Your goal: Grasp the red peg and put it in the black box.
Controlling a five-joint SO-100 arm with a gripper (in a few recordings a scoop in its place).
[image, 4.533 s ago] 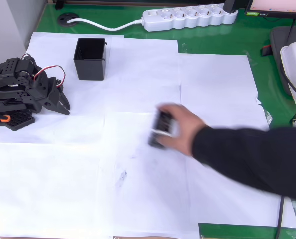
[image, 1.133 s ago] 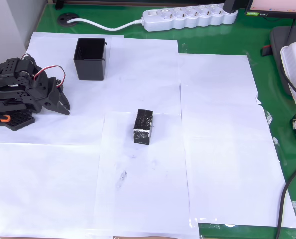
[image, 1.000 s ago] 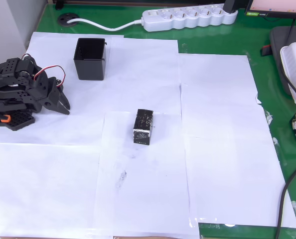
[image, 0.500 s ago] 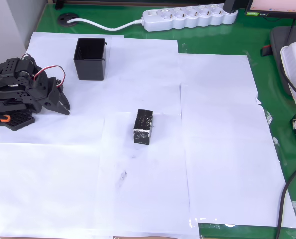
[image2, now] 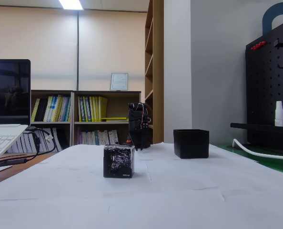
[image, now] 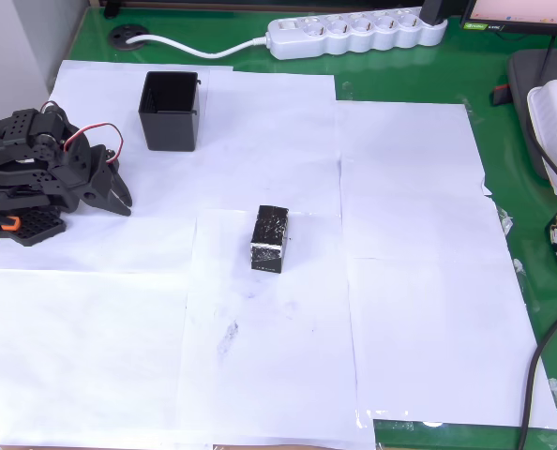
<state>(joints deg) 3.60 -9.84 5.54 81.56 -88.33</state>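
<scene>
From the overhead view I see my black two-finger gripper [image: 119, 197] folded back at the left edge of the green counter [image: 400, 75], its pointed fingers drawn together with no gap that I can make out and nothing held between them. The arm sits low and tucked, with red and white wires looping over its top.

The black plastic square open-topped box [image: 170, 111] stands upright on the white paper sheets [image: 400, 309] near the upper left, just above and to the right of the gripper, apart from it. In the fixed view the same box [image2: 191, 143] stands right of centre, with the arm [image2: 139, 126] behind and to its left.

Near the middle of the paper lies a solid black block with white-speckled faces [image: 269, 238], well apart from both the box and the gripper. In the fixed view this block [image2: 118, 161] is the nearest thing, resting flat on the paper.

I cannot make out the tiny dark-red rounded peg in either view, so I cannot tell where it lies.

A white power strip [image: 358, 33] with its cable runs along the top edge of the counter
</scene>
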